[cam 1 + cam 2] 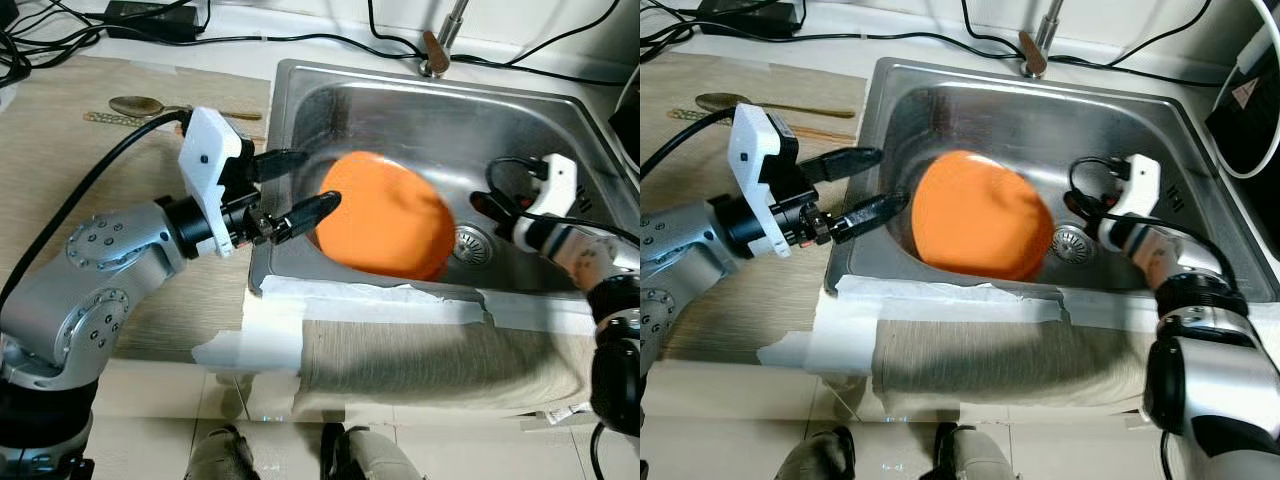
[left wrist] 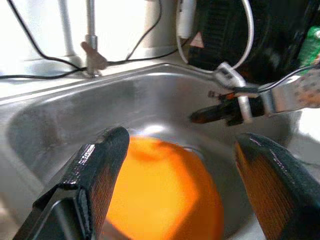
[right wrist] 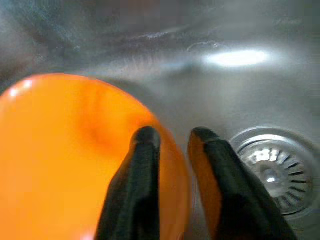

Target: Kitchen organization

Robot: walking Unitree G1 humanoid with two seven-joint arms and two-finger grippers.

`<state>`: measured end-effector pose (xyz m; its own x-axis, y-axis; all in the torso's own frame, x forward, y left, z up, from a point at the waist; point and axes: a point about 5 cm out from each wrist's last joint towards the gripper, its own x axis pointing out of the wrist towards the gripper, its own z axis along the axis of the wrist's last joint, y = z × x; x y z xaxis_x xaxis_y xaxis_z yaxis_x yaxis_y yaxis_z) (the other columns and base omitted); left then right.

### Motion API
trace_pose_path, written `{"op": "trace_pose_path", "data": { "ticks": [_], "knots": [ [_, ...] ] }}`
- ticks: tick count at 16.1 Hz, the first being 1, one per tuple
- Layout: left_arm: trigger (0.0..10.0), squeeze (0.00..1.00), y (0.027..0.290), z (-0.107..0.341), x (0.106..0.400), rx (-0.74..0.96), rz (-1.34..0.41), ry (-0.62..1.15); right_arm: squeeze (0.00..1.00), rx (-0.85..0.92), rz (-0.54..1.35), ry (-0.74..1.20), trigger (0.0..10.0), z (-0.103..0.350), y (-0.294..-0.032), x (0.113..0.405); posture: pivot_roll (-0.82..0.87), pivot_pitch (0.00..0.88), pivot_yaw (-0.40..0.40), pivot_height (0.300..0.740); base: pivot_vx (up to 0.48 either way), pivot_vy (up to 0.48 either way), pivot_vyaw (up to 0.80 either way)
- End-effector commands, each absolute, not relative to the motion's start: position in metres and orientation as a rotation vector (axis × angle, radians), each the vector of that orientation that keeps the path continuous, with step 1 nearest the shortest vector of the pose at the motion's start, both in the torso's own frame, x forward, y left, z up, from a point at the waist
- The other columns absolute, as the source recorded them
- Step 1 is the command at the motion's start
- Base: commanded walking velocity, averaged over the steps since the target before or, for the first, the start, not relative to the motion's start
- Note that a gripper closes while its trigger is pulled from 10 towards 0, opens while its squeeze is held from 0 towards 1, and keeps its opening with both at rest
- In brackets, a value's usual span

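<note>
An orange plate (image 1: pixel 385 215) lies in the sink (image 1: pixel 560 120), between the left gripper (image 1: pixel 295 190), fingers spread wide, and the right gripper (image 3: pixel 175 145), fingers narrowly apart at its rim. It is judged light, stiff and slippery; the rim offers the best hold.

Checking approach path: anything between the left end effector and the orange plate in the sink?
Nothing visible. The left end effector sits open at the sink's left rim, fingers pointing straight at the orange plate. The right end effector is at the plate's far edge, beside the drain.
</note>
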<state>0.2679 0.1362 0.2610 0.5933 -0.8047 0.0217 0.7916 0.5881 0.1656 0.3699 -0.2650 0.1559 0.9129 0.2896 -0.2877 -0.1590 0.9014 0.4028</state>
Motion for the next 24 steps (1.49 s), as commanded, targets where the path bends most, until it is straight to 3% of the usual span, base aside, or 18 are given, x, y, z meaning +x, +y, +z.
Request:
{"op": "trace_pose_path", "data": {
  "ticks": [1, 4, 5, 7, 8, 11, 15, 17, 18, 22, 23, 24],
  "knots": [
    [10.0, 0.0, 0.144, 0.261, 0.269, 0.181, -0.884, -0.109, 1.0, 0.355, 0.194, 0.314, 10.0, 0.162, -0.288, 0.364, -0.09, 0.165, -0.124, 0.74, 0.0, 0.0, 0.0],
    [10.0, 0.0, 0.155, 0.264, 0.267, 0.173, -0.848, -0.111, 1.0, 0.275, 0.199, 0.272, 10.0, 0.171, -0.299, 0.359, -0.09, 0.16, -0.122, 0.74, 0.0, 0.0, 0.0],
    [10.0, 0.0, 0.17, 0.27, 0.273, 0.2, -0.757, -0.139, 0.0, 0.244, 0.237, 0.219, 10.0, 0.179, -0.303, 0.356, -0.09, 0.159, -0.117, 0.74, 0.0, 0.0, 0.0],
    [10.0, 0.0, 0.182, 0.276, 0.28, 0.249, -0.667, -0.161, 0.0, 0.219, 0.249, 0.157, 10.0, 0.187, -0.305, 0.355, -0.09, 0.164, -0.109, 0.74, 0.0, 0.0, 0.0],
    [10.0, 0.0, 0.195, 0.279, 0.292, 0.293, -0.564, -0.156, 0.0, 0.205, 0.297, 0.082, 10.0, 0.194, -0.297, 0.353, -0.09, 0.171, -0.104, 0.74, 0.0, 0.0, 0.0],
    [10.0, 0.0, 0.205, 0.275, 0.305, 0.358, -0.486, -0.119, 0.0, 0.2, 0.373, 0.007, 10.0, 0.201, -0.281, 0.352, -0.09, 0.172, -0.096, 0.74, 0.0, 0.0, 0.0],
    [10.0, 0.0, 0.222, 0.277, 0.351, 0.456, -0.392, -0.06, 0.0, 0.196, 0.622, -0.117, 10.0, 0.225, -0.225, 0.342, -0.11, 0.197, -0.089, 0.74, 0.0, 0.0, 0.0],
    [10.0, 0.0, 0.228, 0.278, 0.364, 0.417, -0.472, -0.031, 0.0, 0.192, 0.697, -0.092, 10.0, 0.218, -0.205, 0.334, -0.12, 0.199, -0.094, 0.74, 0.0, 0.0, 0.0],
    [10.0, 1.0, 0.23, 0.279, 0.367, 0.396, -0.526, -0.019, 0.0, 0.195, 0.713, -0.074, 10.0, 0.214, -0.201, 0.331, -0.13, 0.2, -0.094, 0.74, 0.0, 0.0, 0.0],
    [10.0, 1.0, 0.234, 0.287, 0.374, 0.424, -0.656, 0.012, 0.0, 0.145, 0.869, -0.025, 10.0, 0.21, -0.184, 0.313, -0.15, 0.219, -0.108, 0.74, 0.0, 0.0, 0.0],
    [10.0, 0.93, 0.234, 0.287, 0.375, 0.448, -0.685, 0.013, 0.0, 0.116, 0.943, -0.018, 10.0, 0.211, -0.178, 0.307, -0.16, 0.223, -0.11, 0.74, 0.0, 0.0, 0.0],
    [10.0, 0.0, 0.238, 0.284, 0.377, 0.533, -0.708, 0.045, 0.0, 0.032, 1.036, 0.004, 10.0, 0.211, -0.174, 0.299, -0.17, 0.222, -0.115, 0.74, 0.0, 0.0, 0.0]
  ]
}}
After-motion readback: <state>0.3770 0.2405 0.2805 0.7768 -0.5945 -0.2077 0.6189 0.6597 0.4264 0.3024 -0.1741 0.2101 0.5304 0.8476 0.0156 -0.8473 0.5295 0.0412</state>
